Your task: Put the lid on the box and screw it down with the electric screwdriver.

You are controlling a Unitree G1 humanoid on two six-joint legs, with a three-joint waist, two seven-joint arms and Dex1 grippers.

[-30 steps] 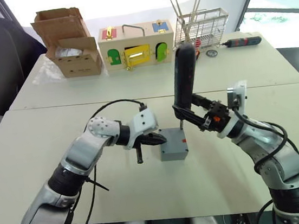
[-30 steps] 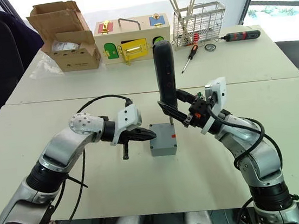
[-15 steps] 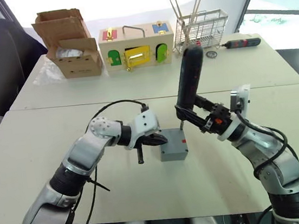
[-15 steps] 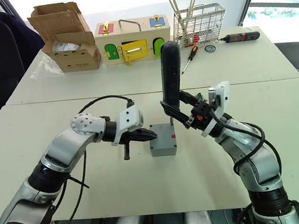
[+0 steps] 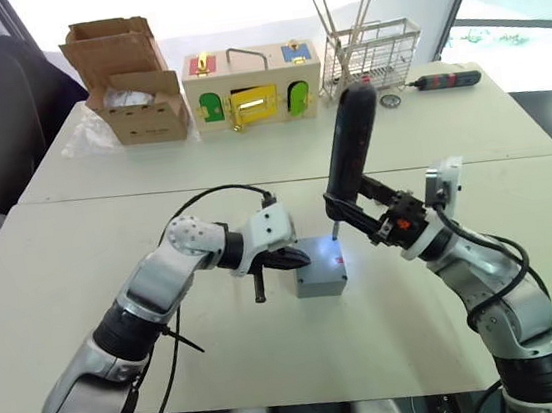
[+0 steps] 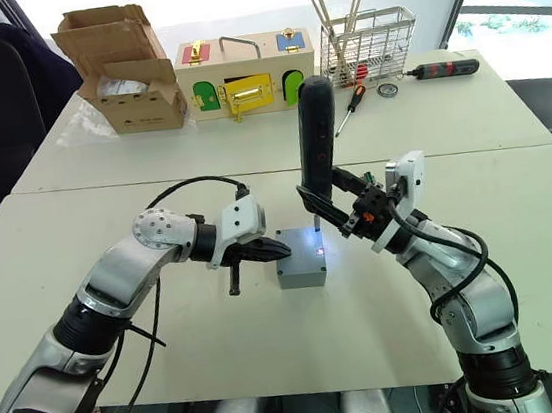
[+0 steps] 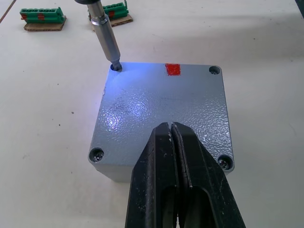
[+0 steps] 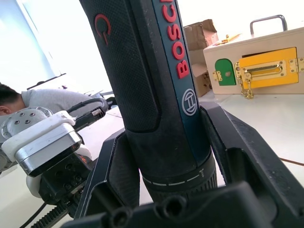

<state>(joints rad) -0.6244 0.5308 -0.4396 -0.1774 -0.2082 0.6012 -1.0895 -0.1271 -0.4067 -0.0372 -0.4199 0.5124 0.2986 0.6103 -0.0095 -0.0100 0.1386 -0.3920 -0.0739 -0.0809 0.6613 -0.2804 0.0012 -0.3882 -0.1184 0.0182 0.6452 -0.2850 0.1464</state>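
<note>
The grey box (image 5: pixel 321 284) stands mid-table with the lid (image 7: pixel 161 109) seated on top, a red mark by one edge of the lid. My left gripper (image 7: pixel 171 127) is shut and empty, its tips at the lid's left edge. My right gripper (image 5: pixel 356 215) is shut on the electric screwdriver (image 5: pixel 349 147), which stands nearly upright. The screwdriver's metal bit (image 7: pixel 108 38) sits in a corner screw hole of the lid. A bluish-white light falls on the lid around the bit. Screws show in the other three corners.
At the table's back stand a cardboard carton (image 5: pixel 129 78), a wooden box with coloured doors (image 5: pixel 251 84) and a wire basket (image 5: pixel 373 49). A slim hand screwdriver (image 6: pixel 349 107) and a black tool (image 5: pixel 452 77) lie near the basket. Green connectors (image 7: pixel 42 14) lie beyond the box.
The screwdriver's top leaned slightly to the right a second ago and has held since. A bluish light now shines on the lid around the bit. The left gripper stays put.
</note>
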